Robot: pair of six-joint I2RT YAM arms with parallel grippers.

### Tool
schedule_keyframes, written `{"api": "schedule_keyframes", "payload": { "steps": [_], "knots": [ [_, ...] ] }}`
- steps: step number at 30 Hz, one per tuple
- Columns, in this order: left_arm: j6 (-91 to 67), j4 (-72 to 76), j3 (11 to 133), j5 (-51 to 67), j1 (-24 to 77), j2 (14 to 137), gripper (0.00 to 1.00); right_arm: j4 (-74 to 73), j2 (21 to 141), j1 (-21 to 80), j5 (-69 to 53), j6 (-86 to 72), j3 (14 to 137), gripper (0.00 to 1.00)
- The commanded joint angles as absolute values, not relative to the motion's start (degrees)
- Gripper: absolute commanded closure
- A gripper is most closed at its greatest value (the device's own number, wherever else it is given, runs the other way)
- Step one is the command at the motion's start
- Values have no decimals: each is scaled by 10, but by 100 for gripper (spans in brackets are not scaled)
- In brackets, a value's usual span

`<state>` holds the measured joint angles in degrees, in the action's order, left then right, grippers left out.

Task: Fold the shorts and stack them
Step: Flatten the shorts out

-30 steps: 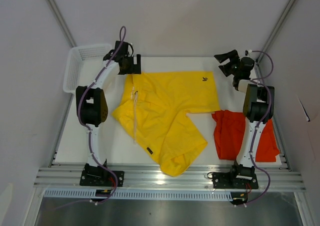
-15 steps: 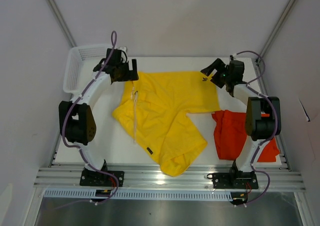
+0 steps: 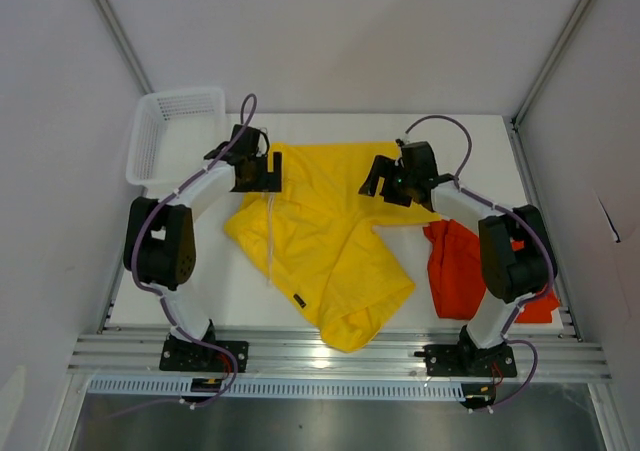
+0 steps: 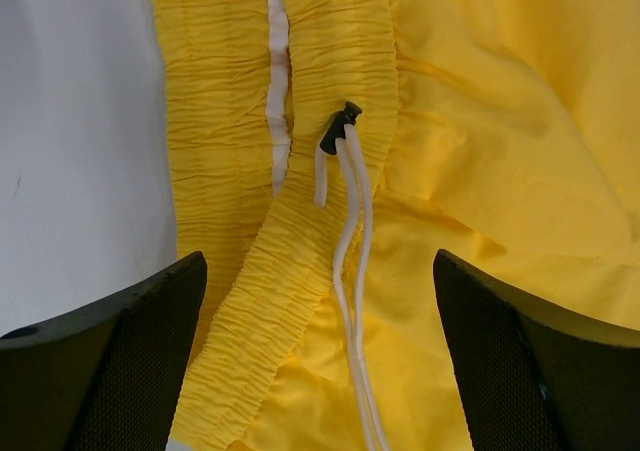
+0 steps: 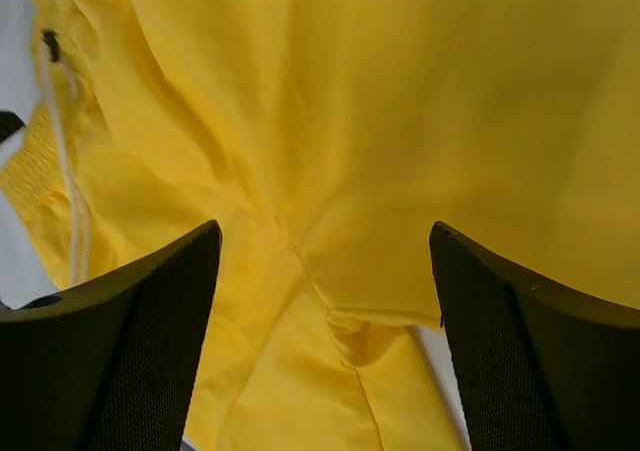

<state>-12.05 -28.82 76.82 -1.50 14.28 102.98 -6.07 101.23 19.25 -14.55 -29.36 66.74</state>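
From where I stand the orange-red shorts (image 3: pixel 455 271) are the hardest to read: they lie bunched by the right edge of the tabletop (image 3: pixel 235 296), toward its near right corner, and the right arm crosses over them, so only strips of them show on either side of it. The far right part of the yellow shorts (image 3: pixel 330 241) is likewise covered by the right wrist. These yellow shorts spread over the middle of the tabletop, rumpled, with the gathered waistband (image 4: pixel 250 301) toward the far left and one leg reaching down close to the near edge, its right edge just beside the orange-red pair. The left gripper (image 3: pixel 260 174) hangs over that waistband with its jaws spread wide and nothing between them but the cloth below. In its wrist view the white drawstring (image 4: pixel 352 271) runs from a small black toggle (image 4: pixel 340 129) straight down between the two fingers, and the waistband folds over itself there. The right gripper (image 3: pixel 385 181) sits over the far middle of the yellow cloth, jaws also well apart, with a seam and a crease between them; it pinches nothing. Neither set of fingertips actually touches the fabric. A white mesh basket (image 3: pixel 150 131) stands at the far left corner.
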Motion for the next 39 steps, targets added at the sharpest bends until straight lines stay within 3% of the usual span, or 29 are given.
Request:
{"api": "schedule_keyframes", "payload": {
  "steps": [1,6,15,19,22,25,26,27,39],
  "knots": [
    [-129,-263,752,-31,148,1024,6,-127,964,221,-101,-259,629,15],
    [-134,-245,719,-25,149,1025,11,-110,921,224,-107,-254,550,20],
    [-135,-253,718,-72,149,1053,13,-81,912,223,-130,-255,525,23],
    [-127,-252,717,-46,149,1061,26,-79,900,220,-129,-256,517,26],
    [-123,-266,723,-39,149,1070,43,-79,896,214,-137,-256,513,27],
    [-127,-278,731,-39,149,1076,75,-78,888,209,-141,-256,511,29],
    [-130,-277,730,-40,149,1074,97,-78,883,207,-142,-257,510,29],
    [-133,-276,727,-40,149,1072,100,-77,882,205,-143,-257,507,29],
    [-186,-220,651,24,146,955,100,-62,883,182,-185,-261,497,32]
  ]
}}
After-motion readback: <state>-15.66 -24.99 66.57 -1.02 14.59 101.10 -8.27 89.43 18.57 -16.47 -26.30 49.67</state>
